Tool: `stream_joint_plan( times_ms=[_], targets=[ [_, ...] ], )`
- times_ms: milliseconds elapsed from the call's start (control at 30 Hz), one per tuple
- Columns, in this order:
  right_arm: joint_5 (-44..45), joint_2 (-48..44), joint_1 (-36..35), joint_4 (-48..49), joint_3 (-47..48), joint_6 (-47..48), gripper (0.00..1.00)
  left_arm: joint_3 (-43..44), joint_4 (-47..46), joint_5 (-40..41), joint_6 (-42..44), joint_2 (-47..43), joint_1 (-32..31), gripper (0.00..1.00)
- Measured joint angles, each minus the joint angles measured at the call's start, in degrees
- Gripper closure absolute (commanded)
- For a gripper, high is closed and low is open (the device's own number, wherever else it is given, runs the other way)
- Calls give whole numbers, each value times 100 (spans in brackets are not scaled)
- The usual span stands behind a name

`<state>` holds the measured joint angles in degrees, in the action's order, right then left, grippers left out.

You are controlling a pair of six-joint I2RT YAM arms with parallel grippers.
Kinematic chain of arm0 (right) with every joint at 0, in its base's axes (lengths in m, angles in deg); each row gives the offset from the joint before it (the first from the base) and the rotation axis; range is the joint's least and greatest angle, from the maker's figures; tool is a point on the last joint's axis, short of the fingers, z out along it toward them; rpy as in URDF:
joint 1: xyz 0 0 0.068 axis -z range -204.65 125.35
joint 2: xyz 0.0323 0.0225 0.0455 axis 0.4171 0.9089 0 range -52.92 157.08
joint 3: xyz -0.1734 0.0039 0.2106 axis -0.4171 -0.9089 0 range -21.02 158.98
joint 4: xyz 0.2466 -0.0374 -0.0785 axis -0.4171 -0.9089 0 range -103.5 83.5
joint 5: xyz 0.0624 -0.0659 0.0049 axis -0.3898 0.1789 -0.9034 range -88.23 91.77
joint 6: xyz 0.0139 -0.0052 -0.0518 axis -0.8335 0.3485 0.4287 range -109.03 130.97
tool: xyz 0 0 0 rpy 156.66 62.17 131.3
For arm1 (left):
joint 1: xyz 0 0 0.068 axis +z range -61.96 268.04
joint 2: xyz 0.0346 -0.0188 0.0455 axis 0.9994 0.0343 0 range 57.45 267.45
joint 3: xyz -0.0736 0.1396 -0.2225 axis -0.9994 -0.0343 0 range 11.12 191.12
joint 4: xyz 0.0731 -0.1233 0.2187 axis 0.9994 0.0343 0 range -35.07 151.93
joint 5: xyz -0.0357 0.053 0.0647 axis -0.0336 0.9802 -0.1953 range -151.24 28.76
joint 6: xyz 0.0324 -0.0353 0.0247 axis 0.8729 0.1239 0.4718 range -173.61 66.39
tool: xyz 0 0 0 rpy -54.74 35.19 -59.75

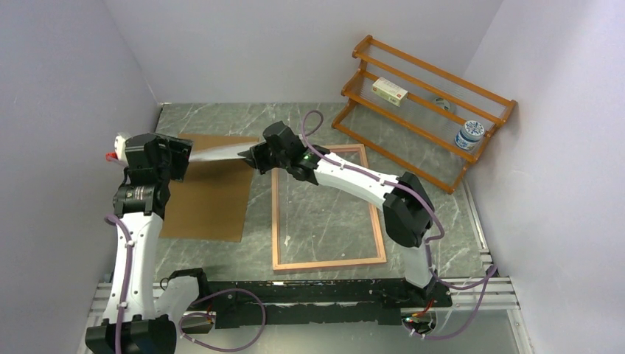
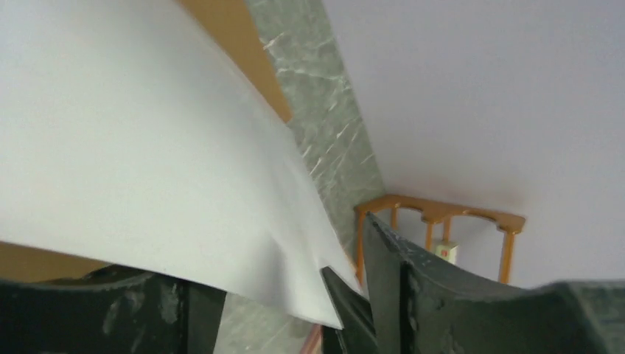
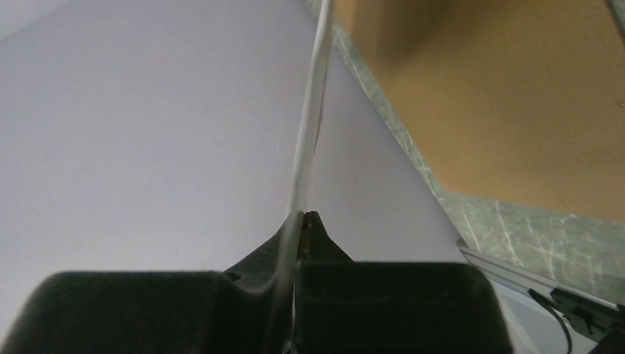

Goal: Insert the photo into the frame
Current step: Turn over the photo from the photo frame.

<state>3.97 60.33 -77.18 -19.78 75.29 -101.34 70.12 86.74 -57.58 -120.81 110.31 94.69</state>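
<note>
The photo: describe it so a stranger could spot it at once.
Find the brown backing board lying left of the frame. Above it hangs the photo, a pale sheet seen nearly edge-on, pinched by the right gripper and reaching toward the left gripper. Unlike board and frame, it lies on nothing.

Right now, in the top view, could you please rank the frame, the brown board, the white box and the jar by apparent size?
1. frame
2. brown board, partly covered
3. white box and jar: too alike to rank
</note>
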Motion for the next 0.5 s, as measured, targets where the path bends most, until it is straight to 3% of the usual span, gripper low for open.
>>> stream_joint_plan(
  times_ms=[67,100,267,500],
  targets=[
    [-26,-57,24,2,-48,160,100,144,367,-7,133,-4,0,8],
    [-31,-118,39,-9,-109,289,100,221,562,4,205,-15,0,6],
    [-87,-671,232,-133,-514,1130,100,601,1631,101,723,-358,0,6],
    [-929,-1615,1137,-28,-1377,2833,100,511,2135,-339,1169,-1414,0,6]
  ],
)
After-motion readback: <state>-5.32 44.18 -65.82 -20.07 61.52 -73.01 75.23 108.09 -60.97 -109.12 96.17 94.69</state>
